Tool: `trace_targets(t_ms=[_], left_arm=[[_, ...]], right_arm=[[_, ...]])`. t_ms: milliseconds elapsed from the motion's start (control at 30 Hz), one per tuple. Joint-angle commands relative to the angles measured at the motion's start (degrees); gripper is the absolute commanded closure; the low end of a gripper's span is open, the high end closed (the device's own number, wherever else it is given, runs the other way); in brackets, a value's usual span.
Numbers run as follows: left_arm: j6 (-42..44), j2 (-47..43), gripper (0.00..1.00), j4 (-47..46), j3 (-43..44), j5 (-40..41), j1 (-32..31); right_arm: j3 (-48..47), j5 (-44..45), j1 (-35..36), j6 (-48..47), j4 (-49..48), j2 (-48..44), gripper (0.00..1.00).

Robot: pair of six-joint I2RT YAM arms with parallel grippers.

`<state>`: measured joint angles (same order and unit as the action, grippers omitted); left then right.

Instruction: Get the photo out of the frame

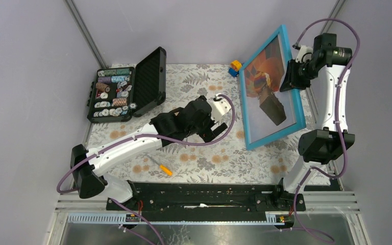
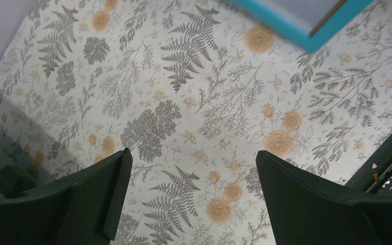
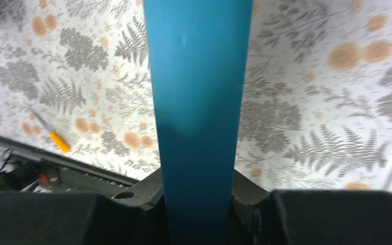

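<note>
Your right tool (image 1: 292, 76) is clamped on the frame's (image 1: 298, 104) right edge, holding it tilted with the photo (image 1: 265, 71) inside; your left tool (image 1: 215, 130) hangs released over the table (image 1: 194, 81).

You see plain lilac-grey walls (image 1: 25, 76) on the left, back and right of the picture. Thin metal posts (image 1: 84, 30) stand in the upper left and upper right corners. The bench (image 1: 204, 163) is covered by a white cloth with grey ferns and orange flowers. At the bottom runs a black rail (image 1: 199, 196), with a grey metal surface (image 1: 209, 232) below it. Light is even.
</note>
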<state>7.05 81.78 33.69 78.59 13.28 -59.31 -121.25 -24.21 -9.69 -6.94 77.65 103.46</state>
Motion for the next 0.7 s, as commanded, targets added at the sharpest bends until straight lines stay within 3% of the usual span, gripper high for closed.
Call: trace_targets(t_ms=[0,100,400,533,667], left_arm=[[-1.38,-2.4,0.01,-1.41,-1.31,-0.71,1.63],[-1.42,-2.63,0.01,-1.43,-1.85,-0.79,2.38],[-4.5,-1.63,0.01,-1.2,-0.51,-1.1,7.03],[-8.59,-2.52,0.01,-1.69,0.18,-5.98,12.44],[-9.9,-3.48,0.01,-1.69,0.79,-17.23,18.45]], right_arm=[[-11.1,8.85,-0.15,-10.28,-4.56,-0.49,1.0],[-14.59,10.38,-0.14,-12.36,-3.45,-0.33,1.0],[-13.32,16.85,3.2,-19.97,-5.06,-3.07,1.0],[-3.05,24.14,9.07,-23.1,-10.61,-8.61,1.0],[8.07,32.02,15.8,-24.43,-17.62,-13.14,1.0]])
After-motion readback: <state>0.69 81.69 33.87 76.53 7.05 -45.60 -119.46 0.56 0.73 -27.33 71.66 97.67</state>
